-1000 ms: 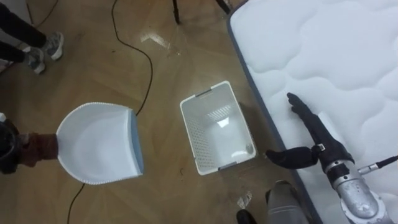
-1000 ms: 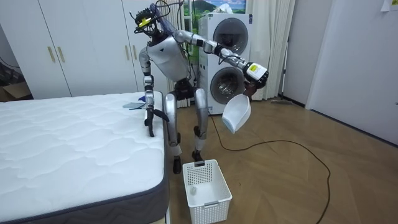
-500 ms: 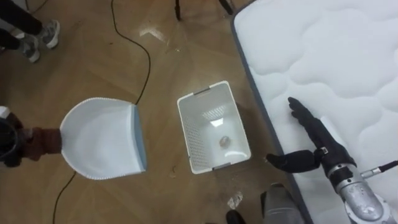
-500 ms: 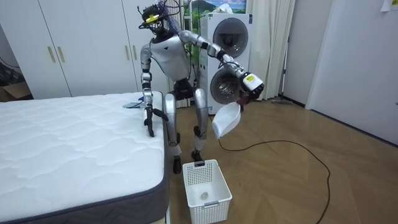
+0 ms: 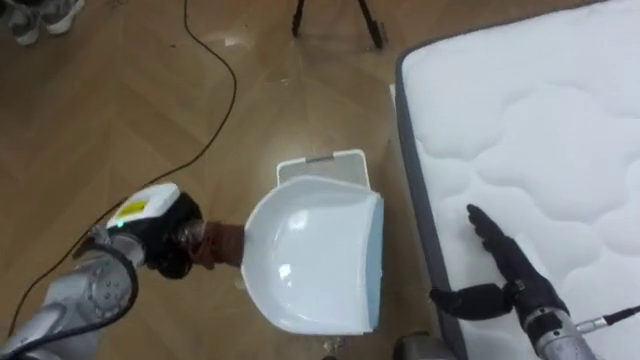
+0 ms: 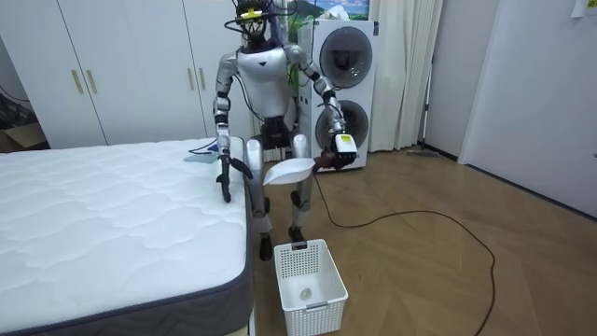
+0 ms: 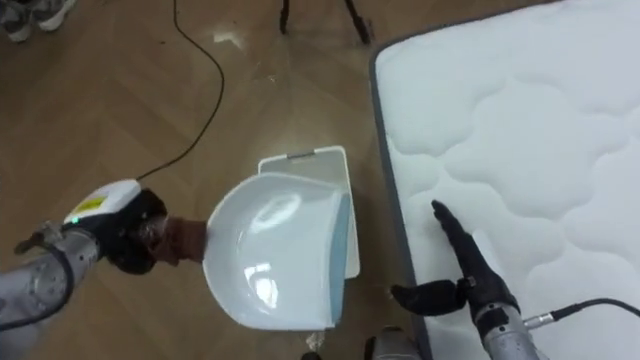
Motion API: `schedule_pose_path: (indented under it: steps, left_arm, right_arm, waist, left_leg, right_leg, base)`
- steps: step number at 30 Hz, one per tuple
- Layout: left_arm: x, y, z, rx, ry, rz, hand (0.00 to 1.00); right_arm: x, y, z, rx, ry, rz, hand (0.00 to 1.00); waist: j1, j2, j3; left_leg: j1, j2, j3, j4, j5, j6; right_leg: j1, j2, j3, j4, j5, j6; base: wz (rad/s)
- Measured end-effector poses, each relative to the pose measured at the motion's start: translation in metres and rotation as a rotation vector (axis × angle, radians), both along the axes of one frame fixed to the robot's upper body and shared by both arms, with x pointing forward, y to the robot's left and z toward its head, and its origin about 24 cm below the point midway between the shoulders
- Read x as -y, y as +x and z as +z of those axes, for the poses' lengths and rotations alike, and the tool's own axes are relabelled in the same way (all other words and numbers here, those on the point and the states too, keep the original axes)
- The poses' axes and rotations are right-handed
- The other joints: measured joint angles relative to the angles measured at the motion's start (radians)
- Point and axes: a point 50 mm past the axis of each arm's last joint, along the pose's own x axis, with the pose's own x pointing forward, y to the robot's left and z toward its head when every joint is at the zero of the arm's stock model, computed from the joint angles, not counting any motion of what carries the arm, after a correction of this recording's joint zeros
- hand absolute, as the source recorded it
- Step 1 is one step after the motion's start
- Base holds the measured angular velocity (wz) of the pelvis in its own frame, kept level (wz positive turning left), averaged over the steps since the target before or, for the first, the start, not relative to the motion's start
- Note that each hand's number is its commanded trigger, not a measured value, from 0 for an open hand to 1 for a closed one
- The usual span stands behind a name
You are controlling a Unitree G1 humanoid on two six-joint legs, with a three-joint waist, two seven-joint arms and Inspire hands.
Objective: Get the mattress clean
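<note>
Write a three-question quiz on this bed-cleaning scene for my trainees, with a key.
1. True or false: seen from the head, the dustpan hides part of the basket.
2. The right hand lies with straight fingers on: A the mattress, B the basket, C the dustpan.
3. Fill in: the dustpan's handle is gripped by the ___ hand.
Key: 1 true; 2 A; 3 left hand.

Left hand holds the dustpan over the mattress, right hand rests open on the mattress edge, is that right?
No: the left eye view shows the left hand holding the dustpan over the basket beside the mattress. The right hand does rest open on the mattress edge.
</note>
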Motion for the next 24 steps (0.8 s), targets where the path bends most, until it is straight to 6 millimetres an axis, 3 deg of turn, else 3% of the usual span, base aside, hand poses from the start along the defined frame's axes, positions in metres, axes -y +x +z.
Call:
schedule_pose_path:
  steps: [6,8,10,12,13,14,15,17,18,19,20,21,23,24]
  left_arm:
    - [-0.002,-0.015,0.006,0.052,-0.103,0.057,1.00]
    - [-0.003,-0.020,0.015,0.094,-0.122,0.064,1.00]
    - [-0.004,-0.019,0.017,0.108,-0.139,0.074,1.00]
    - [-0.007,-0.019,0.019,0.120,-0.155,0.098,1.00]
    - [-0.008,-0.018,0.020,0.128,-0.177,0.112,1.00]
    - [-0.007,-0.017,0.020,0.137,-0.206,0.129,1.00]
    - [-0.004,-0.017,0.020,0.140,-0.219,0.130,1.00]
    - [0.004,-0.016,0.016,0.139,-0.261,0.136,1.00]
    - [0.006,-0.016,0.015,0.139,-0.268,0.139,1.00]
    - [0.007,-0.015,0.016,0.139,-0.292,0.150,1.00]
    - [0.007,-0.015,0.016,0.137,-0.317,0.166,1.00]
    - [0.007,-0.015,0.016,0.135,-0.334,0.174,1.00]
    - [0.009,-0.015,0.014,0.130,-0.387,0.192,1.00]
    - [0.010,-0.015,0.013,0.130,-0.400,0.199,1.00]
  right_arm:
    - [0.008,-0.014,-0.009,-0.033,0.107,-0.168,0.00]
    - [0.013,-0.022,-0.013,-0.060,0.111,-0.222,0.00]
    - [0.016,-0.027,-0.015,-0.086,0.110,-0.249,0.00]
    - [0.017,-0.024,-0.015,-0.086,0.107,-0.268,0.00]
    - [0.016,-0.022,-0.014,-0.082,0.110,-0.277,0.00]
    - [0.016,-0.021,-0.015,-0.084,0.116,-0.284,0.00]
    - [0.017,-0.022,-0.015,-0.089,0.119,-0.292,0.00]
    - [0.018,-0.023,-0.017,-0.102,0.115,-0.304,0.00]
    - [0.018,-0.023,-0.017,-0.102,0.118,-0.304,0.00]
    - [0.016,-0.020,-0.018,-0.103,0.121,-0.301,0.00]
    - [0.013,-0.016,-0.019,-0.104,0.131,-0.297,0.00]
    - [0.010,-0.014,-0.019,-0.102,0.133,-0.291,0.00]
    - [-0.001,-0.005,-0.019,-0.087,0.145,-0.270,0.00]
    - [-0.003,-0.003,-0.018,-0.081,0.145,-0.261,0.00]
  waist:
    - [0.004,-0.029,-0.0016]
    - [0.005,-0.058,-0.0009]
    - [0.004,-0.073,-0.0025]
    - [0.018,-0.080,-0.0028]
    - [0.027,-0.078,-0.0067]
    - [0.033,-0.081,-0.0058]
    - [0.034,-0.084,-0.0062]
    - [0.070,-0.097,-0.0046]
    - [0.080,-0.100,-0.0026]
    - [0.090,-0.107,0.0014]
    - [0.095,-0.119,0.0072]
    - [0.093,-0.125,0.0113]
    - [0.124,-0.126,0.0108]
    - [0.125,-0.120,0.0111]
  left_leg:
    - [0.082,0.003,0.006,-0.046,-0.015,-0.003]
    - [0.123,0.006,0.050,-0.061,-0.023,0.001]
    - [0.160,0.025,0.102,-0.081,-0.028,0.004]
    - [0.203,0.063,0.194,-0.107,-0.038,0.006]
    - [0.215,0.101,0.272,-0.129,-0.042,0.012]
    - [0.233,0.122,0.346,-0.134,-0.046,0.018]
    - [0.249,0.124,0.383,-0.143,-0.046,0.019]
    - [0.330,0.125,0.536,-0.191,-0.044,0.017]
    - [0.345,0.125,0.578,-0.199,-0.044,0.017]
    - [0.365,0.128,0.643,-0.203,-0.051,0.016]
    - [0.383,0.134,0.693,-0.192,-0.057,0.014]
    - [0.384,0.136,0.695,-0.175,-0.058,0.017]
    - [0.346,0.140,0.527,-0.152,-0.056,0.010]
    - [0.341,0.145,0.489,-0.151,-0.055,0.002]
  right_leg:
    - [0.060,0.035,0.047,-0.058,0.030,0.021]
    - [0.073,0.067,0.097,-0.080,0.059,0.028]
    - [0.090,0.085,0.109,-0.124,0.102,0.027]
    - [0.115,0.094,0.033,-0.204,0.176,0.006]
    - [0.136,0.096,-0.051,-0.262,0.232,-0.010]
    - [0.135,0.067,-0.146,-0.202,0.208,0.010]
    - [0.142,0.044,-0.192,-0.148,0.178,0.016]
    - [0.228,-0.064,-0.306,0.004,0.076,0.029]
    - [0.256,-0.090,-0.326,0.012,0.060,0.039]
    - [0.306,-0.126,-0.352,0.012,0.041,0.065]
    - [0.328,-0.137,-0.374,-0.026,0.032,0.078]
    - [0.325,-0.130,-0.390,-0.057,0.032,0.073]
    - [0.355,-0.056,-0.337,-0.199,0.050,0.050]
    - [0.361,-0.040,-0.329,-0.225,0.065,0.045]
  base:
    - [-0.25]
    - [-0.83]
    - [-1.31]
    - [-1.77]
    - [-1.76]
    - [-1.70]
    - [-1.62]
    - [-1.83]
    - [-1.86]
    - [-1.67]
    - [-1.53]
    - [-1.50]
    - [-1.66]
    - [-1.46]
